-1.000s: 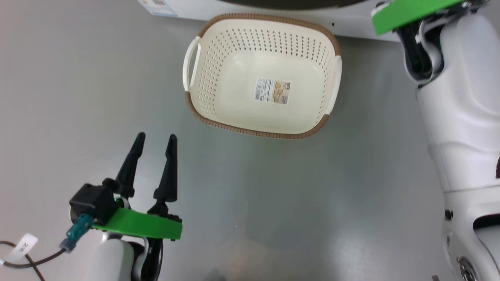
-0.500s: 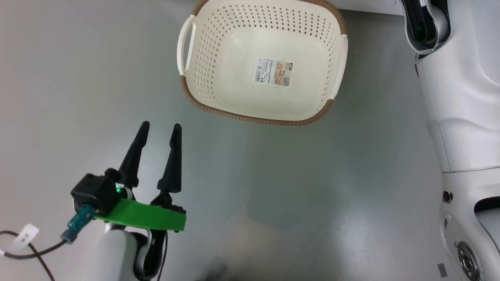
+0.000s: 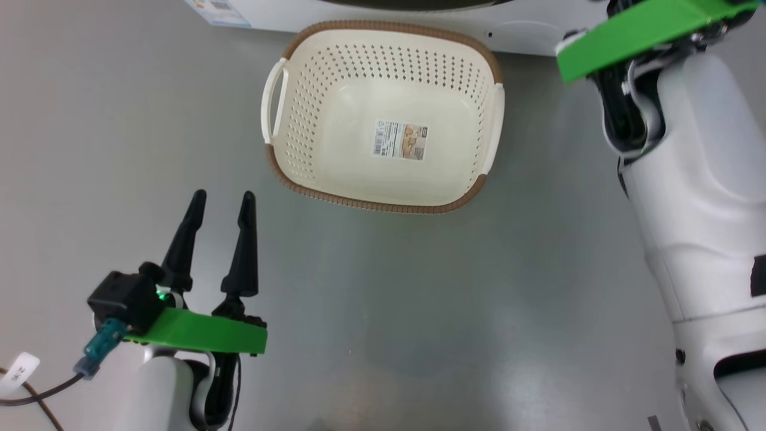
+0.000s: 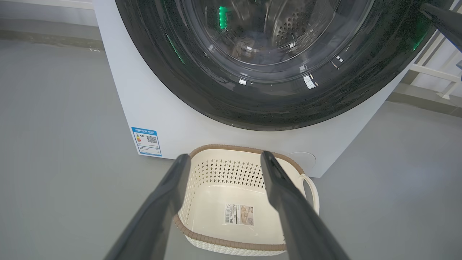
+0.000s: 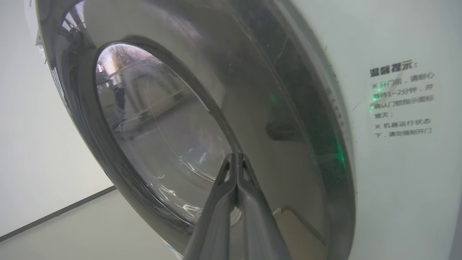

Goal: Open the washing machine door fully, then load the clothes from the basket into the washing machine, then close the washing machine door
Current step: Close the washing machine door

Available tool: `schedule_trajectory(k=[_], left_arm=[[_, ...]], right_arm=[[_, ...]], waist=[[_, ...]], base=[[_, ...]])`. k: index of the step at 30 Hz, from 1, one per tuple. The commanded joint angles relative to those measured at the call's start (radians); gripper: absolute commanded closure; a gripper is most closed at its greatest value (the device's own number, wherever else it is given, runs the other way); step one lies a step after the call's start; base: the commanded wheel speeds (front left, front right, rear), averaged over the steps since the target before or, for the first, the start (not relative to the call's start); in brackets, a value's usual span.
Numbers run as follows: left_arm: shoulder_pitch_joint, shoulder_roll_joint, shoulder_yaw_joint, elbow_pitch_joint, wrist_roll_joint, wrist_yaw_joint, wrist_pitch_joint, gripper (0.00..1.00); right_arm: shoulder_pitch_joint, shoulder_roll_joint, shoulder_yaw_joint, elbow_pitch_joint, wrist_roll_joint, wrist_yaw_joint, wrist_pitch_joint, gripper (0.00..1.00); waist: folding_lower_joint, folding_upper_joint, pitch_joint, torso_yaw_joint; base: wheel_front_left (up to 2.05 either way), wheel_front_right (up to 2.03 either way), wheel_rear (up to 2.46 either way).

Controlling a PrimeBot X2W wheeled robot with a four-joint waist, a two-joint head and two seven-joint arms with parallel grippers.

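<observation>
Since half a second ago the head camera has tilted; the things have not moved. The basket [image 3: 311,120] sits lower in the picture yet lies as far ahead and right of the left gripper's [image 3: 222,196] released jaws as before, and the washing machine's [image 3: 287,18] white base edge is back above it. The left wrist view adds the washing machine door [image 4: 252,112], flat against the machine's front, up beyond the spread jaws; the basket is framed between them, a label sticker [image 4: 238,214] on its bare base. The right wrist view adds the right gripper [image 5: 234,155], jaws clenched on nothing, tips just before the door's glossy black ring, left of a printed notice [image 5: 400,101].
</observation>
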Motion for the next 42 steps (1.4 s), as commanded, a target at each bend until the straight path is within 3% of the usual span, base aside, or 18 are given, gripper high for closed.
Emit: schedule_trajectory(k=[1, 8, 9, 11, 12, 13, 42], left_arm=[[0.021, 0.026, 0.041, -0.015, 0.006, -0.002, -0.012, 0.0], [0.047, 0.026, 0.075, -0.02, 0.029, -0.003, -0.012, 0.0], [0.051, 0.026, 0.079, -0.019, 0.034, -0.003, -0.012, 0.0], [0.057, 0.026, 0.087, -0.021, 0.042, -0.003, -0.012, 0.0], [0.06, 0.026, 0.092, -0.023, 0.045, -0.003, -0.012, 0.0], [0.062, 0.026, 0.097, -0.025, 0.048, -0.003, -0.012, 0.0], [0.273, 0.026, 0.224, -0.048, 0.148, -0.003, -0.012, 0.0]], right_arm=[[0.027, 0.028, 0.021, -0.036, 0.018, -0.002, -0.004, 1.0], [0.162, 0.004, 0.078, -0.092, -0.005, -0.002, -0.004, 1.0], [0.183, 0.005, 0.08, -0.101, -0.006, -0.002, -0.004, 0.96], [0.223, 0.006, 0.085, -0.115, -0.012, -0.002, -0.004, 0.51], [0.241, 0.007, 0.086, -0.124, -0.016, -0.002, -0.004, 0.16], [0.26, 0.009, 0.084, -0.133, -0.021, -0.002, -0.004, 0.0], [0.774, 0.037, -0.082, -0.325, -0.107, -0.002, -0.004, 0.0]], waist=[[0.0, 0.0, -0.02, -0.014], [0.0, 0.0, -0.073, -0.046], [0.0, 0.0, -0.081, -0.052], [0.0, 0.0, -0.096, -0.064], [0.0, 0.0, -0.103, -0.07], [0.0, 0.0, -0.111, -0.077], [0.0, 0.0, -0.384, -0.28]], base=[[0.0, 0.0, 0.0], [0.0, 0.0, 0.0], [0.0, 0.0, 0.0], [0.0, 0.0, 0.0], [0.0, 0.0, 0.0], [0.0, 0.0, 0.0], [0.0, 0.0, 0.0]])
